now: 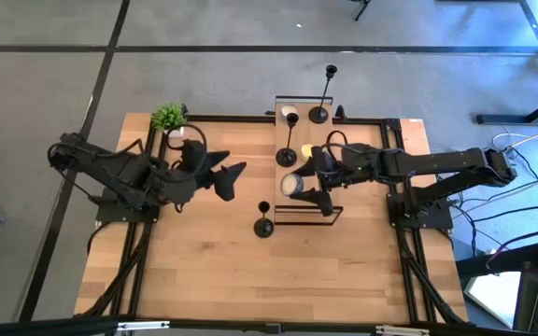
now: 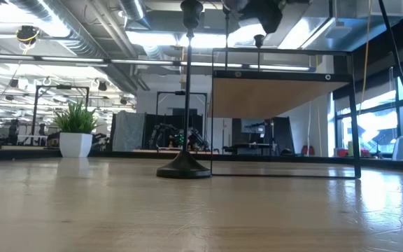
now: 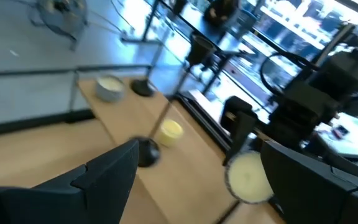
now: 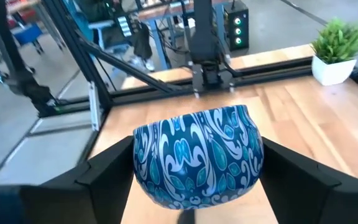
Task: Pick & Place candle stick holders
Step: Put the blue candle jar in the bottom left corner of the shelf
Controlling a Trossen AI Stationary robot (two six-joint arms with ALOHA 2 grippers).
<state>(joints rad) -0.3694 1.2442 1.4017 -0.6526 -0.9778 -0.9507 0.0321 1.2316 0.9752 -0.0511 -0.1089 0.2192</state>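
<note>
Two tall black candle stick holders [image 1: 318, 114] [image 1: 288, 157] stand by their round bases on the raised shelf [image 1: 302, 126]. A third holder [image 1: 263, 227] stands on the table in front of it, its base [image 2: 183, 170] close in the low view. My right gripper [image 1: 304, 179] is over the shelf's near part, shut on a round blue-patterned candle pot [image 4: 197, 155]. My left gripper [image 1: 233, 180] hovers open left of the shelf, nothing between its fingers [image 3: 110, 171]. My right gripper pinches the blue pot by its two opposite sides [image 4: 143, 168], one finger [image 4: 107, 177] on each. The fingers reach about level from the table's right. The pot is tipped, its white wax face [image 3: 248, 178] toward the table's left; whether it clears the shelf I cannot tell.
A yellow candle [image 1: 308, 149] and a small white candle [image 1: 289, 110] lie on the shelf top. A green potted plant [image 1: 169, 118] stands at the table's far left corner. The shelf's black frame [image 2: 285, 112] is open underneath. Bare wood lies toward the near edge.
</note>
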